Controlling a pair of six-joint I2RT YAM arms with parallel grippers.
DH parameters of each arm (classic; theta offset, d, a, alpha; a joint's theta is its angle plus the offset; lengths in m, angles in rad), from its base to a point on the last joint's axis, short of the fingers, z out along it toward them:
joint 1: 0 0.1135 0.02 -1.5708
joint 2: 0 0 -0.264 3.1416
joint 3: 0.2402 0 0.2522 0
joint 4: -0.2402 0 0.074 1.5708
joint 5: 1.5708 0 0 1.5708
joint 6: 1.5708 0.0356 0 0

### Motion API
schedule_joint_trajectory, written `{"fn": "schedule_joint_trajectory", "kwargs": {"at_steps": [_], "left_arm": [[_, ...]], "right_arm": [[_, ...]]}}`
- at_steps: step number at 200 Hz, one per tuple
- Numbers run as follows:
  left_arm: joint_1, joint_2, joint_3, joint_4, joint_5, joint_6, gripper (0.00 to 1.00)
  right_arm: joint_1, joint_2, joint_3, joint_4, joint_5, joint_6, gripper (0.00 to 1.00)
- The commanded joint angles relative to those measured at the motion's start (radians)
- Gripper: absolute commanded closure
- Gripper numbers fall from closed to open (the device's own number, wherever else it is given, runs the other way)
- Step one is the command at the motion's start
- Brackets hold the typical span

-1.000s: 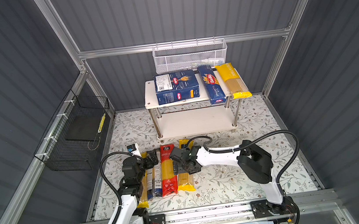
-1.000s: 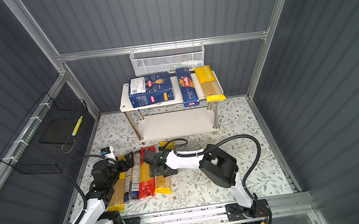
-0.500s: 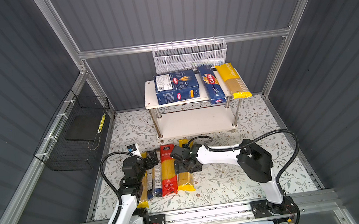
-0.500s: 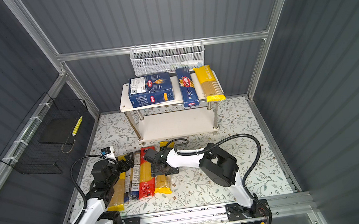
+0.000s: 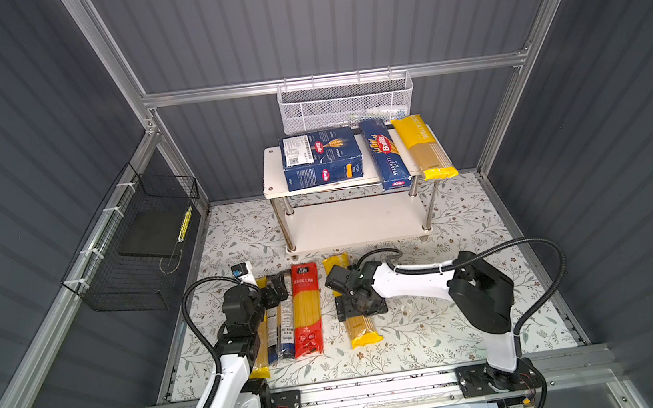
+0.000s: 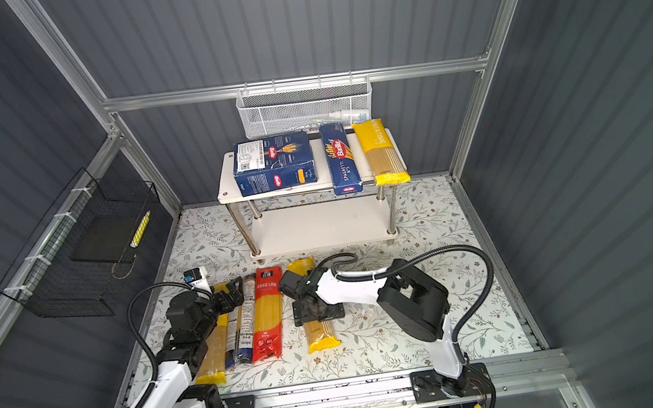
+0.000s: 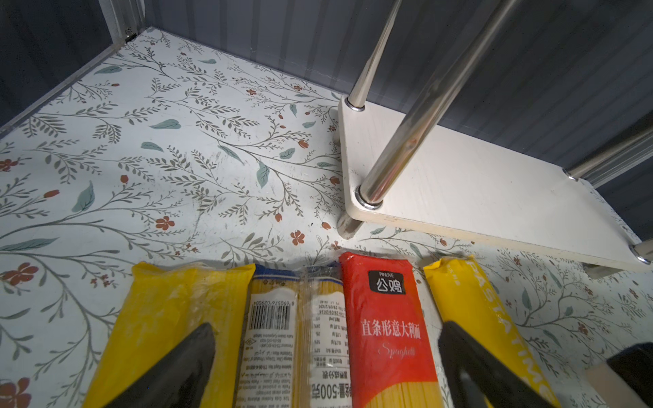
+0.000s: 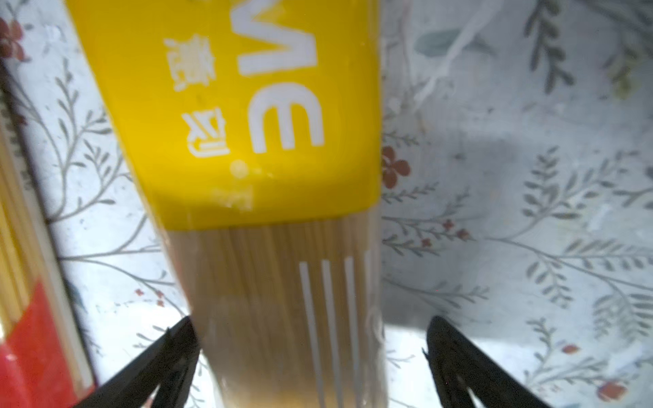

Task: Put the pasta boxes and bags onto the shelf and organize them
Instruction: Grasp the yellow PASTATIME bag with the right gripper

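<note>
The shelf stands at the back. Its top board carries the wide pasta box, the narrow SPAGHETTI box and a yellow-ended bag. On the floor lie a yellow bag, a clear blue-labelled bag, a red bag and another yellow bag. My right gripper is open astride that last bag. My left gripper hangs open over the far ends of the clear and red bags.
A white mesh basket hangs on the back wall just above the shelf. A black wire basket is fixed to the left wall. Chrome shelf legs stand close ahead of my left gripper. The floor is floral-patterned.
The near end of the yellow bag under my right gripper has swung right, away from the red bag, and the gripper has shifted with it. The left arm has stayed put.
</note>
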Motion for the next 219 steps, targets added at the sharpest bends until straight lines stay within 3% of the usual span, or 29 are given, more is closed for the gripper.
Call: {"fn": "schedule_joint_trajectory", "kwargs": {"at_steps": [1, 45, 97, 219], "left_arm": [[0.005, -0.002, 0.013, -0.014, -0.012, 0.015, 0.00], [0.005, -0.005, 0.011, -0.015, -0.014, 0.016, 0.00], [0.005, -0.004, 0.014, -0.018, -0.018, 0.015, 0.00], [0.005, 0.012, 0.020, -0.020, -0.019, 0.015, 0.00]], "right_arm": [[-0.002, -0.051, -0.029, 0.026, -0.019, -0.136, 0.01], [-0.006, -0.050, 0.016, 0.009, 0.031, -0.297, 0.01], [-0.022, -0.007, 0.044, 0.004, 0.093, -0.381, 0.01], [-0.013, 0.054, 0.035, 0.052, 0.054, -0.340, 0.01]]}}
